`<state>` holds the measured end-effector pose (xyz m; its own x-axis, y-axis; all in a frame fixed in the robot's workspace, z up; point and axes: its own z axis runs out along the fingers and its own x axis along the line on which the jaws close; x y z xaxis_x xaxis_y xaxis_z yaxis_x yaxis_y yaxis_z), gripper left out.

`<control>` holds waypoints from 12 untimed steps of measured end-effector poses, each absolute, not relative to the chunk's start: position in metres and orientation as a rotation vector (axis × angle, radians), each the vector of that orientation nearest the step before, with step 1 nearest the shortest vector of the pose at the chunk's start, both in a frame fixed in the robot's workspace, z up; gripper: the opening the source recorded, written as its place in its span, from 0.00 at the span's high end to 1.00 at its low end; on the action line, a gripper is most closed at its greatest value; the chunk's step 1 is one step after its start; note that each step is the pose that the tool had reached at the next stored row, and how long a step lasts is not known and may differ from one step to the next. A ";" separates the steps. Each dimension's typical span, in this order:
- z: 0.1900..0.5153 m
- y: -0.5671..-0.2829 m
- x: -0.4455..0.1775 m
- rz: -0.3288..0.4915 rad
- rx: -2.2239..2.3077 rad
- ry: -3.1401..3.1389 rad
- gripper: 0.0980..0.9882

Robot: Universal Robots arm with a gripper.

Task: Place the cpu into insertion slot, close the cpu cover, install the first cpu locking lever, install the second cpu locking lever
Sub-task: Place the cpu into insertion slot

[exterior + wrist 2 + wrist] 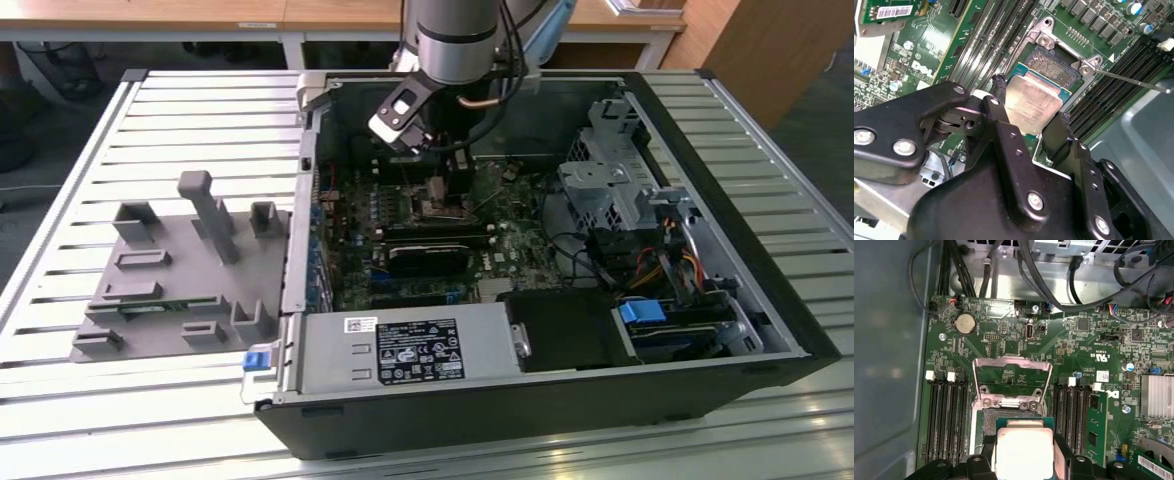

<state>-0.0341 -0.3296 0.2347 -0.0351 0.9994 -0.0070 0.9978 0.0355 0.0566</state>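
The gripper [1030,109] is clenched on the cpu [1024,450], with its two black fingers [1003,120] pressing opposite edges of the dull silver square. In both wrist views the cpu hangs over the near part of the open socket [1055,66]. I cannot tell whether it touches the socket. The far part of the socket lies bare, showing its bed of fine contacts.

The cpu cover [1012,374] stands raised at the socket's far edge, and green board shows through its square window. A thin silver locking lever [1134,82] sticks out free to one side. Rows of black memory slots [946,415] flank the socket on both sides, close to the fingers. Beyond the cover are a round coin battery [965,324] and a bundle of black cables [966,267]. A ribbed silver heat sink [1156,395] sits well apart.

In the exterior view the arm [454,40] reaches down into the open black computer case [534,420], which lies on a slatted metal table [134,400]. A black card [430,250] lies across the board near the gripper. A grey moulded holder [187,275] rests on the table at the exterior view's left. The power supply [334,350] carries a printed label [416,352], and a barcode sticker [896,11] sits on a green board beside white lettering.
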 end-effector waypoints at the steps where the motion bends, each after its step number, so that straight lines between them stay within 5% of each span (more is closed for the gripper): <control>1: 0.234 -0.329 -0.034 0.055 2.152 2.227 0.50; 12: 0.220 -0.324 -0.037 0.054 2.160 2.218 0.50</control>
